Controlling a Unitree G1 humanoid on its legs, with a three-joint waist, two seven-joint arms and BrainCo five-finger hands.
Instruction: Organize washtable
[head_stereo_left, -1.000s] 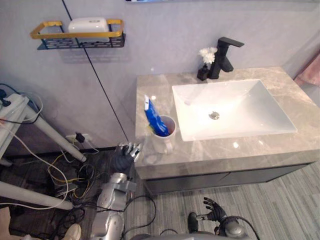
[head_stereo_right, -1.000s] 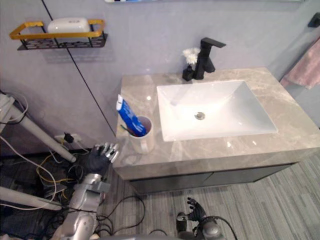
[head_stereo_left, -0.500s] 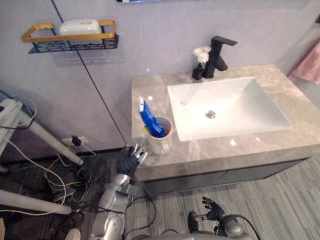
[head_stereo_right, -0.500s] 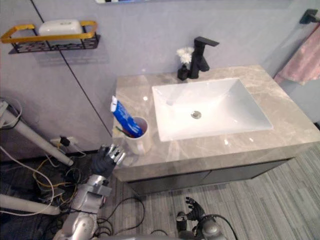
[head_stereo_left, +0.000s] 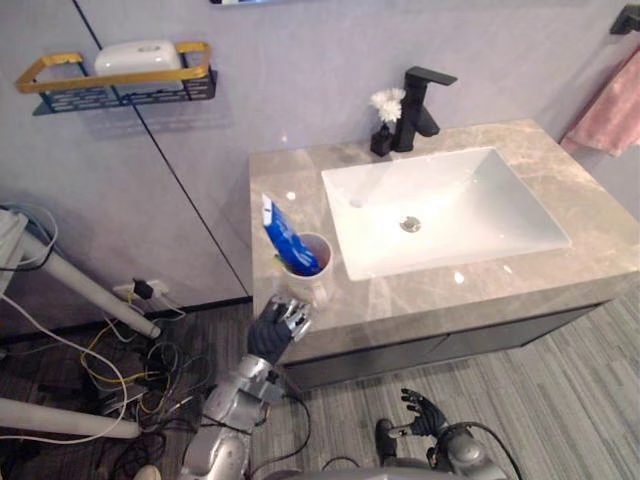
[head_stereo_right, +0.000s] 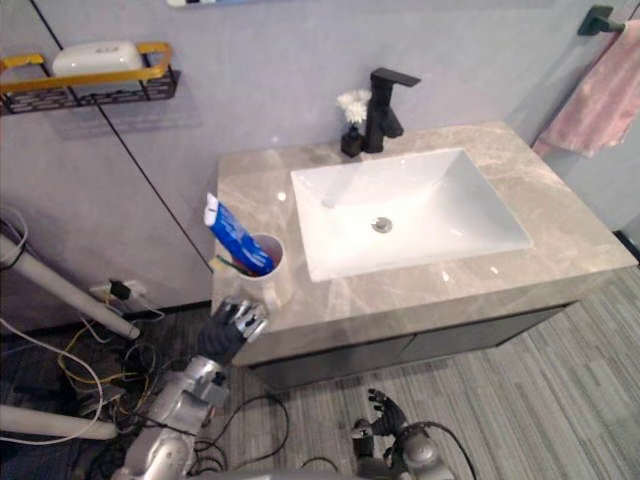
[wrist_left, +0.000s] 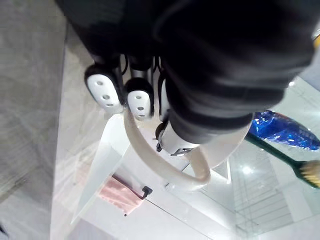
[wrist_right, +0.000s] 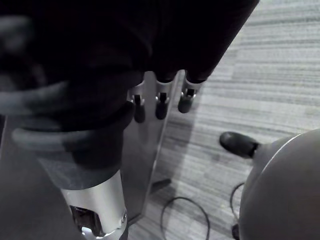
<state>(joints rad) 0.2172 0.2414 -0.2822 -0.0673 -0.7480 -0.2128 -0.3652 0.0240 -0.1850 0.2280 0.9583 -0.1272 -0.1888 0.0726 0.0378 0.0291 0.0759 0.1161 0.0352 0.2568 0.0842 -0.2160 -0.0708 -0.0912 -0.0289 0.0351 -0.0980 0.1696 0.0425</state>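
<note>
Left hand (head_stereo_left: 281, 325) at counter (head_stereo_left: 500, 290) front-left edge, fingers by mug (head_stereo_left: 318, 280) handle; can't tell grip. Mug near edge, just beside sink (head_stereo_left: 345, 235). Right hand (head_stereo_left: 425, 414) low, fingers relaxed.

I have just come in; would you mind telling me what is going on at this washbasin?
The robot is facing the marble counter. Its left hand reaches up to the white cup at the counter's front left corner, right at the cup's handle. Whether it has a grip, I cannot tell. The cup holds a blue toothpaste tube and a toothbrush. The right hand hangs low over the floor, open.
</note>
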